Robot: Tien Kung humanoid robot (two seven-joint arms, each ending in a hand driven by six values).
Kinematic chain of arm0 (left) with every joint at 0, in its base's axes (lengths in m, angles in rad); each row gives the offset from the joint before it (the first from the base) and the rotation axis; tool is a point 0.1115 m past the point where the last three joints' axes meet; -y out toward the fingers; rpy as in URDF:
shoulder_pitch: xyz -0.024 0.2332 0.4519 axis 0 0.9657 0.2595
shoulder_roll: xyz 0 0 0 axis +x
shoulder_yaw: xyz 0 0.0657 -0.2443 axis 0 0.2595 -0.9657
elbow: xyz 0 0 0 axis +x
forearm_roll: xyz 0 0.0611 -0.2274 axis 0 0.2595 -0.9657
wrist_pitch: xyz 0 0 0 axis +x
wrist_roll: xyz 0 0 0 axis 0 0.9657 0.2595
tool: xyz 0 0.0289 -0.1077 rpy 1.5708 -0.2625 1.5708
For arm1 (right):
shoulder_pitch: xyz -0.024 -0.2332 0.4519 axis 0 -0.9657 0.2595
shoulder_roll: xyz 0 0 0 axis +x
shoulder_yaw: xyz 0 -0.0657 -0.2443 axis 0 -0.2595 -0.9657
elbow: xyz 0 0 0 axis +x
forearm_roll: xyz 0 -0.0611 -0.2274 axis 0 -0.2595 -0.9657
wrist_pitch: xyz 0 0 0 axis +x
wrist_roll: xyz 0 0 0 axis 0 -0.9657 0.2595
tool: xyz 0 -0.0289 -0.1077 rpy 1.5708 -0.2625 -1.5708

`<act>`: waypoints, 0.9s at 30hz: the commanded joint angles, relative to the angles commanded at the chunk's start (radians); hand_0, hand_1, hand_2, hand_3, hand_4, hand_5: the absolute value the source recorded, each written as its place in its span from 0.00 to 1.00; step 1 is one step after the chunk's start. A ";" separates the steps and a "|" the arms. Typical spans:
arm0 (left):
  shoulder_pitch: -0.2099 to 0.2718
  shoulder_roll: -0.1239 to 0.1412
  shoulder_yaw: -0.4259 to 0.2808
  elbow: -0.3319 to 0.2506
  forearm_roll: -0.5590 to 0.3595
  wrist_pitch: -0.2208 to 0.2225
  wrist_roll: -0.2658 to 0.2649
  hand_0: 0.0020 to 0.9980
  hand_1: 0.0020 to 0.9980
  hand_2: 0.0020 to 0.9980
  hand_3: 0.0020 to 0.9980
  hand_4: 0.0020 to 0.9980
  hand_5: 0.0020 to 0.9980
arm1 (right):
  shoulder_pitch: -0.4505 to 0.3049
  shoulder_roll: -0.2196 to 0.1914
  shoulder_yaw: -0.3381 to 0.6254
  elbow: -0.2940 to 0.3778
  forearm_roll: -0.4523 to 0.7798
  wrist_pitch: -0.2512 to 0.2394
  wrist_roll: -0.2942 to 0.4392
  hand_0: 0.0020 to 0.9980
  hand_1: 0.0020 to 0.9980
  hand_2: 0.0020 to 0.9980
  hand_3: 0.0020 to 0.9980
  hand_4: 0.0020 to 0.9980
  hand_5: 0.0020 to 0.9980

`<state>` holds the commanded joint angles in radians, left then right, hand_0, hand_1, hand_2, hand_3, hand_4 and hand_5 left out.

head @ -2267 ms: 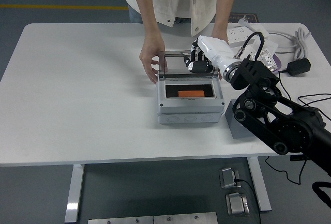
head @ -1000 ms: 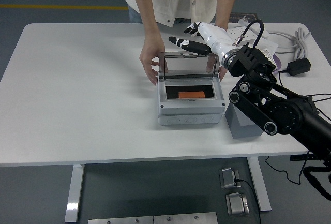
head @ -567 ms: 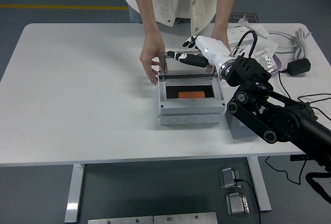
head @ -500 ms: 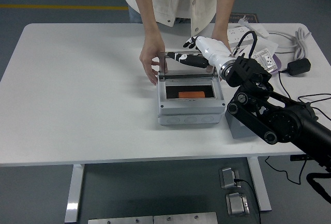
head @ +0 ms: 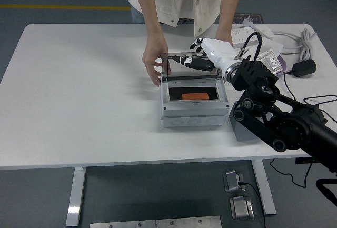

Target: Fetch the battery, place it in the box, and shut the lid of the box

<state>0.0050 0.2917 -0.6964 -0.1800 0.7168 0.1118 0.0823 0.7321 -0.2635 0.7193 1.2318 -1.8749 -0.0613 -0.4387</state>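
I see my right hand reaching over the grey box, fingers stretched out flat against the top edge of its raised clear lid, gripping nothing. The orange battery lies inside the box, just near of the hand. A person's hand steadies the box's far left corner on the white surface.

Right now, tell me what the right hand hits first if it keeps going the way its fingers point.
Likely the person's hand steadying the box's left side; the right hand points left along the upright lid. Depth is unclear.
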 joint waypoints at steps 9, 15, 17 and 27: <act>0.002 0.001 0.002 0.000 -0.004 0.000 -0.001 0.45 0.59 0.55 0.53 0.30 0.00 | -0.019 -0.024 0.000 0.064 -0.036 0.035 -0.037 0.28 0.43 0.46 0.46 0.95 1.00; 0.002 0.000 0.005 0.000 -0.010 0.000 -0.002 0.45 0.59 0.55 0.54 0.31 0.00 | -0.030 -0.051 -0.009 0.106 -0.045 0.068 -0.046 0.27 0.41 0.43 0.42 0.93 1.00; 0.002 0.001 0.005 0.000 -0.010 0.000 -0.002 0.45 0.59 0.55 0.54 0.31 0.00 | -0.034 -0.058 -0.014 0.119 -0.047 0.076 -0.049 0.27 0.41 0.43 0.42 0.93 1.00; 0.001 0.001 0.013 0.000 -0.020 -0.001 -0.005 0.45 0.59 0.55 0.54 0.31 0.00 | -0.051 -0.082 -0.041 0.181 -0.043 0.130 -0.059 0.27 0.39 0.41 0.37 0.92 1.00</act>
<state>0.0062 0.2927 -0.6839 -0.1800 0.6971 0.1113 0.0773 0.6813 -0.3459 0.6779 1.4126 -1.9176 0.0689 -0.4979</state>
